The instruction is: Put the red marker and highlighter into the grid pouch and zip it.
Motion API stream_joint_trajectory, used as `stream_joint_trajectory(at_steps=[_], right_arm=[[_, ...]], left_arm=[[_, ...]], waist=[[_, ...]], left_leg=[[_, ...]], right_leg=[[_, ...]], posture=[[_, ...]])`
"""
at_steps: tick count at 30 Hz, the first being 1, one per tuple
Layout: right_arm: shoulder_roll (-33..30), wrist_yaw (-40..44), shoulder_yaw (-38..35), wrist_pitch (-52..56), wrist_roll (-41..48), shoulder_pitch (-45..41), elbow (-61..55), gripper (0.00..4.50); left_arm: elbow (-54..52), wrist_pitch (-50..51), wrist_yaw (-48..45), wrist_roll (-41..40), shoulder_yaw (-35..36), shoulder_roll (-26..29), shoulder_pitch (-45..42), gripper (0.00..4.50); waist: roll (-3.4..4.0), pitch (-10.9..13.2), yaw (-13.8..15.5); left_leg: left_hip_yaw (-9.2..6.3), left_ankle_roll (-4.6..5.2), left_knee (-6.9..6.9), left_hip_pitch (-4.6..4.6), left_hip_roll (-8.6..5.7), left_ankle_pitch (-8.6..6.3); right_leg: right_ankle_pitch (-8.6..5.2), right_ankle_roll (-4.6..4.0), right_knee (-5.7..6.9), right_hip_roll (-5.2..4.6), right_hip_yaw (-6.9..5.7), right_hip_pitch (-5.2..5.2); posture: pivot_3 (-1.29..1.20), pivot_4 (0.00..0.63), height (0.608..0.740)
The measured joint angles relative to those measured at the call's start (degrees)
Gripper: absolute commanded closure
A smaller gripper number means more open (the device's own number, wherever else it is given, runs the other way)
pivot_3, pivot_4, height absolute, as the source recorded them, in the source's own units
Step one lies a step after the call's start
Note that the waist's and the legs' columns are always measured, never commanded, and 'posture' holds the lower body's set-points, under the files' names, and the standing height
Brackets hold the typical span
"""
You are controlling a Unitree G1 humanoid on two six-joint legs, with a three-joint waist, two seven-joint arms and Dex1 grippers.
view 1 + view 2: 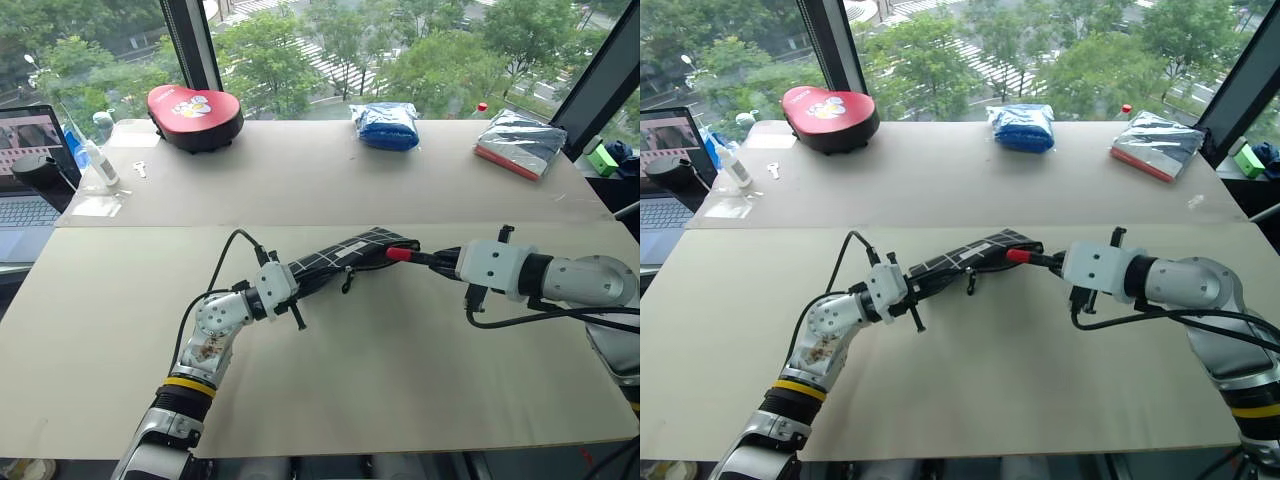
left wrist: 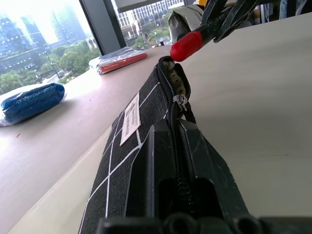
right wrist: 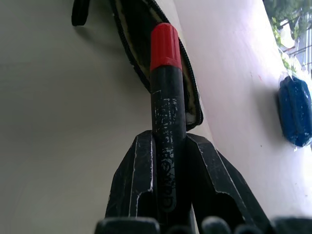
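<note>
The grid pouch, black with white lines, is held up off the table, slanting from my left gripper toward the right. That gripper is shut on the pouch's near end. The pouch's far end gapes open, and its zipper pull hangs near that mouth. My right gripper is shut on the red marker, a black barrel with a red cap. The cap points at the open mouth and sits just at its edge. The highlighter is hidden or out of view.
Along the far side of the table lie a red cushion-like case, a blue bag and a silvery packet. A laptop and a small bottle stand at the far left.
</note>
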Motion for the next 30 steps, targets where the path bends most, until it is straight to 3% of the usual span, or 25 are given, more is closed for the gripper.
stream_joint_trajectory(at_steps=[19, 27, 29, 30], right_arm=[[10.1, 0.1, 9.4, -11.6, -11.4, -11.9, 11.7, 3.99], [19.6, 0.4, 18.0, -16.8, -17.2, -17.7, 16.1, 3.99], [20.6, 0.4, 18.5, -18.1, -18.0, -18.4, 17.0, 3.01], [20.9, 0.5, 18.8, -19.1, -18.0, -18.8, 17.5, 2.79]], left_arm=[[0.0, -0.1, -0.2, 0.0, 0.0, 0.0, 0.0, 4.5], [0.1, 0.0, -0.3, 0.0, 0.0, 0.1, -0.1, 4.5], [0.1, 0.0, -0.3, 0.0, 0.0, 0.1, -0.1, 4.5], [0.1, 0.0, -0.3, 0.0, 0.0, 0.2, -0.1, 4.5]], waist=[[0.0, 0.0, 0.1], [0.01, 0.0, -0.3], [0.01, 0.0, -0.2], [0.01, 0.0, -0.1]], left_leg=[[0.0, -0.03, 0.0, -0.01, -0.02, 0.01], [0.01, -0.11, -0.02, -0.02, -0.05, 0.06], [-0.03, -0.12, -0.01, -0.03, -0.07, 0.07], [-0.02, -0.12, -0.01, -0.03, -0.07, 0.07]], right_leg=[[0.01, -0.01, 0.01, 0.02, 0.01, -0.02], [0.01, -0.02, 0.04, 0.05, -0.01, -0.08], [0.01, -0.02, 0.04, 0.05, -0.02, -0.05], [0.01, -0.02, 0.04, 0.04, -0.02, -0.05]], posture=[[0.0, 0.15, 0.74], [0.0, 0.15, 0.74], [0.0, 0.15, 0.74], [0.0, 0.15, 0.74]])
